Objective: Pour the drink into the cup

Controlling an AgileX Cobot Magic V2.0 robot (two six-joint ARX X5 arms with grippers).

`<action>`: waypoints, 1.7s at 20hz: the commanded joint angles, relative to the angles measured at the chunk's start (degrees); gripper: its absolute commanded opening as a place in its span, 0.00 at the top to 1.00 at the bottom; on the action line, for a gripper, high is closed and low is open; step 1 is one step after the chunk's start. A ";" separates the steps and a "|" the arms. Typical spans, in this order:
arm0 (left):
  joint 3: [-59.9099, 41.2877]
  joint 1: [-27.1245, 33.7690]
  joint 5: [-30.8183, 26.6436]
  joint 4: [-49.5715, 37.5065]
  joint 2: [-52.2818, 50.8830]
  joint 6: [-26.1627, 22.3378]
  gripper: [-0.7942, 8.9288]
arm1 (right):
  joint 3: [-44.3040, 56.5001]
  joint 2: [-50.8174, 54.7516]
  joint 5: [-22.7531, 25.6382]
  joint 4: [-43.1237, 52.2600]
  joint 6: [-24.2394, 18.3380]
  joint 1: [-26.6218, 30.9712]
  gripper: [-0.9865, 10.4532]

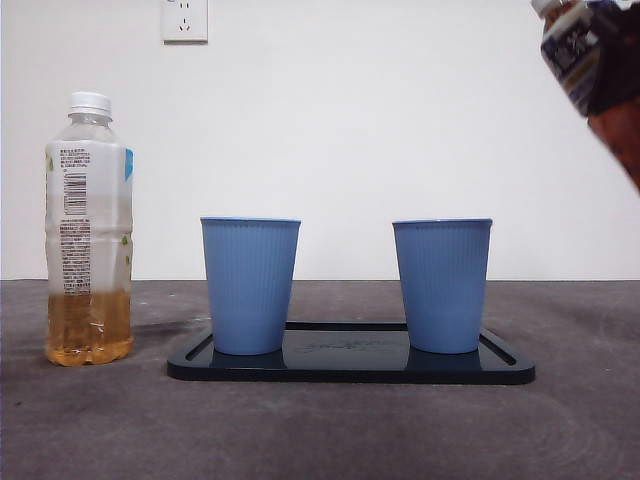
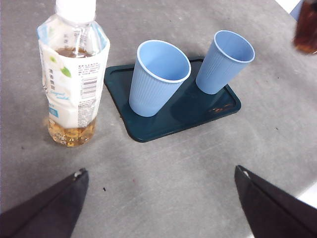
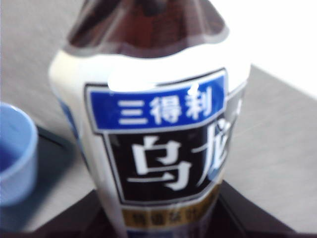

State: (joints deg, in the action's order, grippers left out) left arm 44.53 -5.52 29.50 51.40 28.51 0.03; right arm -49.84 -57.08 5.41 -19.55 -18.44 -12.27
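Right tool (image 3: 163, 218) grips dark bottle (image 1: 598, 70) (tilted) up to the right of tray (image 1: 350, 368).

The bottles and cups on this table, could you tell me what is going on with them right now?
The right gripper holds a dark tea bottle tilted in the air, up beside the right-hand blue cup. Nothing is pouring yet. Two blue cups stand on a dark tray; the left-hand cup looks empty. A capped bottle of light tea stands on the table beside the tray. The left gripper hangs open above the table, holding nothing.
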 commanded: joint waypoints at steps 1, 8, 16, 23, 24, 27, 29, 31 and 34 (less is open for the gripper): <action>1.07 -0.13 -0.13 -0.44 0.28 -0.85 0.43 | -4.63 -0.17 4.02 -0.94 -9.84 -1.42 0.82; 1.05 -1.64 -0.13 -0.26 0.26 -0.81 0.43 | -8.79 -6.45 19.04 -7.98 -23.26 -8.46 0.82; 1.05 -2.43 -0.13 -0.17 0.24 -0.81 0.43 | -9.11 -12.11 32.41 -7.93 -36.87 -15.26 0.82; 1.05 -2.86 -0.13 -0.13 0.24 -0.81 0.43 | -9.11 -14.64 38.49 -7.08 -44.04 -18.91 0.82; 1.07 -2.86 -0.13 -0.13 0.24 -0.79 0.43 | -9.11 -15.06 38.64 -7.06 -44.19 -19.23 0.82; 1.07 -2.89 -0.13 -0.09 0.22 -0.79 0.43 | -9.11 -16.37 39.87 -7.08 -45.16 -19.78 0.82; 1.07 -3.10 -0.13 -0.04 0.24 -0.79 0.43 | -9.11 -17.11 40.57 -7.06 -45.51 -19.91 0.82; 1.07 -3.50 -0.13 -0.02 0.22 -0.79 0.43 | -9.11 -17.86 41.46 -7.08 -46.25 -19.98 0.82; 1.07 -3.82 -0.13 0.00 0.22 -0.79 0.43 | -9.11 -18.58 42.49 -7.15 -47.32 -20.35 0.82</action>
State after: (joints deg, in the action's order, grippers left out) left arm 44.53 -9.10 29.43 51.64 28.49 -0.14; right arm -56.64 -75.57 46.02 -28.47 -64.82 -32.03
